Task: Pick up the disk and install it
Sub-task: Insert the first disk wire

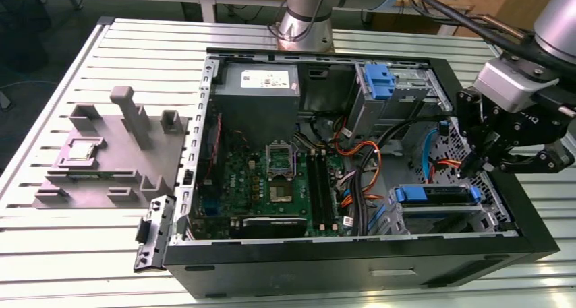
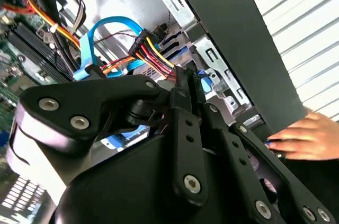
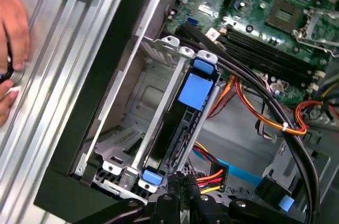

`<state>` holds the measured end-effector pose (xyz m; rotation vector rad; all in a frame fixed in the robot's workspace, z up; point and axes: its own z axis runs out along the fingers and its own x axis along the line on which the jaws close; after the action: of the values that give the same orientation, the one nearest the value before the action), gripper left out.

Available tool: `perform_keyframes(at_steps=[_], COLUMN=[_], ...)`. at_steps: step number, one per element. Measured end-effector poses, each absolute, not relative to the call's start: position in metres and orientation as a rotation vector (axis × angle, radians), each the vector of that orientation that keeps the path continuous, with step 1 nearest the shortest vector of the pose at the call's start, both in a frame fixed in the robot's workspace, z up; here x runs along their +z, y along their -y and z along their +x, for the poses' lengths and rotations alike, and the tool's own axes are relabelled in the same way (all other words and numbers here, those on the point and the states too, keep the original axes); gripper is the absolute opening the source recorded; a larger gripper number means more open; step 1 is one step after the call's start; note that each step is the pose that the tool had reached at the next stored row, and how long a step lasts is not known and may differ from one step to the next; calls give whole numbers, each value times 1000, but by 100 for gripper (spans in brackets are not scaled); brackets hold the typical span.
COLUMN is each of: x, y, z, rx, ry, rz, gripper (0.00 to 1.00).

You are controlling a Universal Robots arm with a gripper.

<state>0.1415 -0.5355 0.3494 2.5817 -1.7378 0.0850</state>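
The disk (image 1: 434,195), framed by its blue carrier, sits in the drive cage at the near corner of the open computer case (image 1: 360,267), on the exterior view's right. In the first wrist view the disk (image 3: 195,92) stands on edge in the metal cage, its blue tabs showing. My gripper (image 1: 477,168) hangs just above and beyond the cage, over the case's side wall. The black fingers (image 3: 177,184) are nearly closed, most likely with something thin between them, a little apart from the disk's end. In the second wrist view the gripper (image 2: 185,78) points at the bundle of red, yellow and blue cables.
A person's hand (image 3: 10,33) rests on the slatted table just outside the case wall, close to the arm (image 2: 304,139). Inside the case are the motherboard (image 1: 270,180), a grey power supply (image 1: 258,85) and another blue-latched bay (image 1: 382,82). A grey fixture block (image 1: 108,153) stands beside the case.
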Motion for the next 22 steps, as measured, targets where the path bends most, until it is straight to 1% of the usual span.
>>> perform_keyframes(at_steps=[22], x=[344], y=[535], z=[133], rx=[77], ry=[2134], rz=[2254], gripper=[17])
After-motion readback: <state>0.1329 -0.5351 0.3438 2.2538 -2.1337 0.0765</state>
